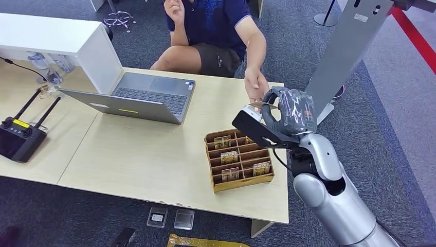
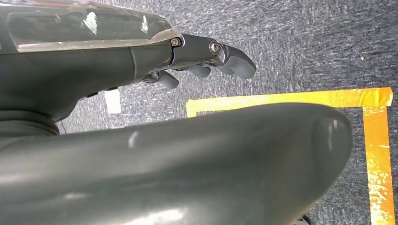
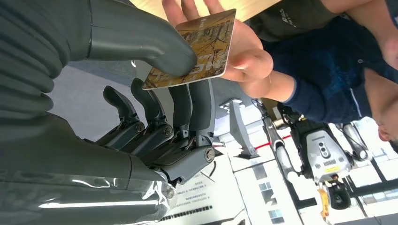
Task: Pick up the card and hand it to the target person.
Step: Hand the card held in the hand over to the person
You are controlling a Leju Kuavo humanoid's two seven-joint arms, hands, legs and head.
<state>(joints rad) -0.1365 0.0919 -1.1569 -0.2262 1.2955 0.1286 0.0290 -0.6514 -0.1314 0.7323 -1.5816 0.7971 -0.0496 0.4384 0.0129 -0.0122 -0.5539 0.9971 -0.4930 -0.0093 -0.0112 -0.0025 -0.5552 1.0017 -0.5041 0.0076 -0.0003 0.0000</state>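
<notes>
My right hand is raised over the table's far right part and pinches a gold patterned card between thumb and fingers. The card juts toward the seated person. That person's open hand reaches out with the palm right under the card's far end, touching or nearly touching it. My left hand hangs over the carpet, fingers loosely extended, holding nothing.
A wooden slotted box with several more cards stands on the table below my right hand. An open laptop sits mid-table, a black controller at left. Yellow tape marks the carpet.
</notes>
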